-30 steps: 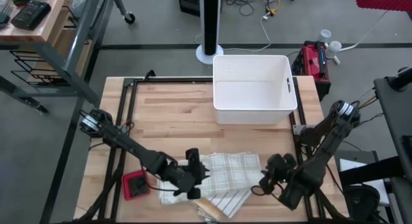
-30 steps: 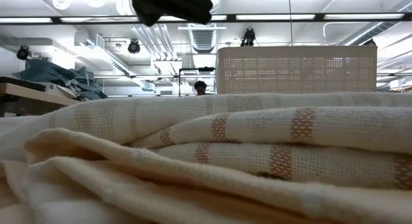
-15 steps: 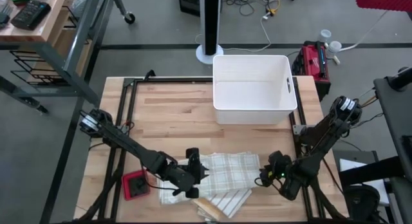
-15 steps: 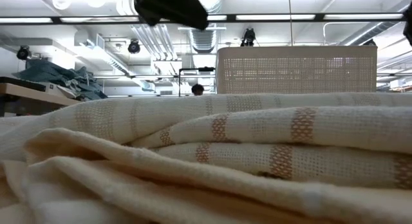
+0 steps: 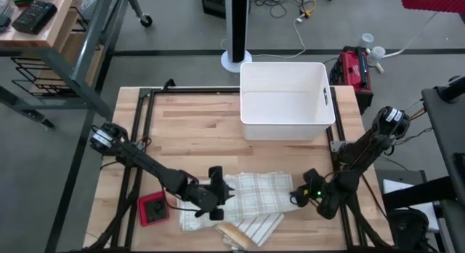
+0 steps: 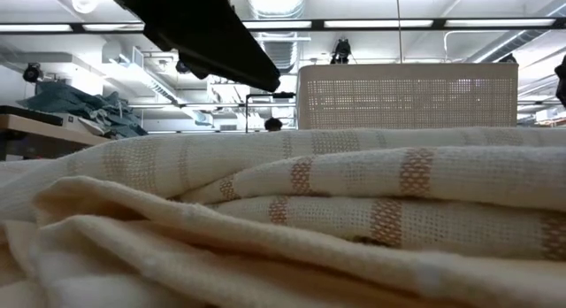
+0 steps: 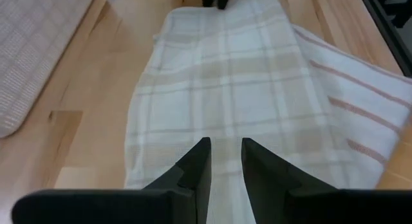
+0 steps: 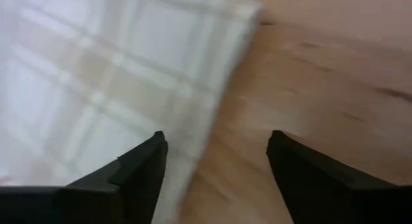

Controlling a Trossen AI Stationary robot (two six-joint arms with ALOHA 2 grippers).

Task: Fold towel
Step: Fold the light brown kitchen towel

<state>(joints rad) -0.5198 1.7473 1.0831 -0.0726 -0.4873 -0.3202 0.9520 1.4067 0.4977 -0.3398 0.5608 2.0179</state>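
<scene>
Towel (image 5: 247, 201) lies folded in layers at table's (image 5: 189, 129) near edge, fold seemingly near done; left gripper (image 7: 225, 161) narrowly parted above it, right gripper (image 8: 215, 161) wide, empty at its edge.

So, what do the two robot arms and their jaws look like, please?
Both arms are dark, almost black, built of slim jointed links. Each has a round silver-ringed joint near its base at the table's side. The left gripper ends in two flat black fingers with angular stepped tips. The right gripper has the same dark wedge-shaped fingers, and a small green light glows on its wrist. Thin dark cables run along the links.
</scene>
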